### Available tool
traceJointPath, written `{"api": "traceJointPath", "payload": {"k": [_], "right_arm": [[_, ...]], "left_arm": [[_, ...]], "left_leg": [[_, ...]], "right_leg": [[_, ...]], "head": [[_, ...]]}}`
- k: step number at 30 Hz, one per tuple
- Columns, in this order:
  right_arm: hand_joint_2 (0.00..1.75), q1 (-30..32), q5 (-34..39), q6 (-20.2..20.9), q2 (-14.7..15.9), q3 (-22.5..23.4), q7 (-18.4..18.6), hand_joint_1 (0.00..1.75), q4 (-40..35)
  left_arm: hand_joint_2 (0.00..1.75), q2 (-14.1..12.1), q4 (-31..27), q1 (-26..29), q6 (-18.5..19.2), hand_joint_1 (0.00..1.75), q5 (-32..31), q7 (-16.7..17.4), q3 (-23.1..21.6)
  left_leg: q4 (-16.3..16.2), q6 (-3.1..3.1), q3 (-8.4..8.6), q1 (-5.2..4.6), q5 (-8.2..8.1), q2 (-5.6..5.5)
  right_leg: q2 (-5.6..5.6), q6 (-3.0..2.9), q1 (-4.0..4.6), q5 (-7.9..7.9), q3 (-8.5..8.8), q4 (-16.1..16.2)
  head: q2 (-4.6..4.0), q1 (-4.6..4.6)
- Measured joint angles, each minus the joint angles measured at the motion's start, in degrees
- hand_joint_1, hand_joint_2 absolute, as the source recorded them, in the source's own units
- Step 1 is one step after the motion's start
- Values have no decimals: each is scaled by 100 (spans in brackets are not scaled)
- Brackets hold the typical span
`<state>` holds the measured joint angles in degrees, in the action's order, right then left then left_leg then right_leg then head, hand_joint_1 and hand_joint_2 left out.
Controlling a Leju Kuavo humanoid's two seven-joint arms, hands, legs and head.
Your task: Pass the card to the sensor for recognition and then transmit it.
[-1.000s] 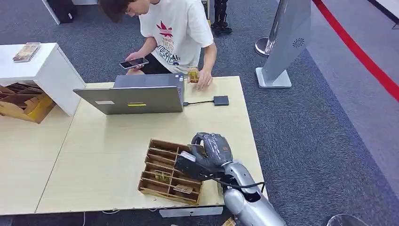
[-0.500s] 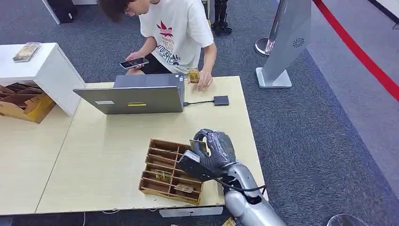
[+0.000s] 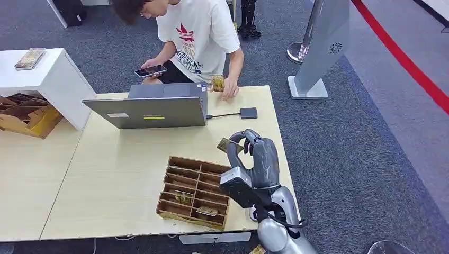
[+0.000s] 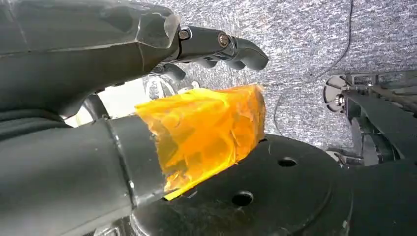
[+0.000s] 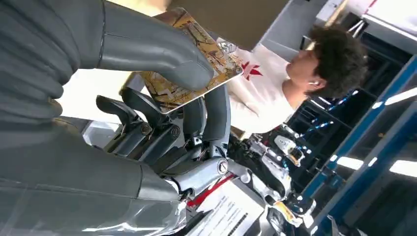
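Observation:
My right hand is raised over the table's right side and pinches a gold patterned card between thumb and fingers. In the right wrist view the card lies under the thick thumb with dark fingers beneath it. The sensor, a small dark box, lies flat farther along the table, cabled to the laptop. The card hangs short of the sensor. My left hand hangs low, holds nothing, and its thumb, wrapped in orange tape, stands apart from the fingers.
A wooden divided tray with a few cards stands just left of my right hand. A person sits at the far edge, holding a phone and resting a hand on another card. A white stand is on the carpet.
My right hand has lifted from the tray and swung up and away toward the sensor, carrying the card. The wrist has turned more upright.

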<state>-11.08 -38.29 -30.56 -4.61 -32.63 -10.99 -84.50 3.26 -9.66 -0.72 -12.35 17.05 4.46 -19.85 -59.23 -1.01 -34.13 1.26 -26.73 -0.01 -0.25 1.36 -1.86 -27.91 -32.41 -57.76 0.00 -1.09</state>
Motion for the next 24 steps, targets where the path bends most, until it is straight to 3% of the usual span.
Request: {"api": "traceJointPath", "payload": {"k": [18,24], "right_arm": [[175,-3,144,35,-4,9,-26,175,-241],[175,-344,142,144,-68,-17,-46,175,-164]], "left_arm": [[0,9,0,3,20,0,9,-35,0],[0,4,0,-4,57,0,-137,0,0]], "left_leg": [[0,0,-1,0,0,0],[0,0,-1,0,0,2]], "right_leg": [[0,0,0,0,0,0],[3,0,0,1,1,-1]], "head": [[0,0],[0,-2]]}}
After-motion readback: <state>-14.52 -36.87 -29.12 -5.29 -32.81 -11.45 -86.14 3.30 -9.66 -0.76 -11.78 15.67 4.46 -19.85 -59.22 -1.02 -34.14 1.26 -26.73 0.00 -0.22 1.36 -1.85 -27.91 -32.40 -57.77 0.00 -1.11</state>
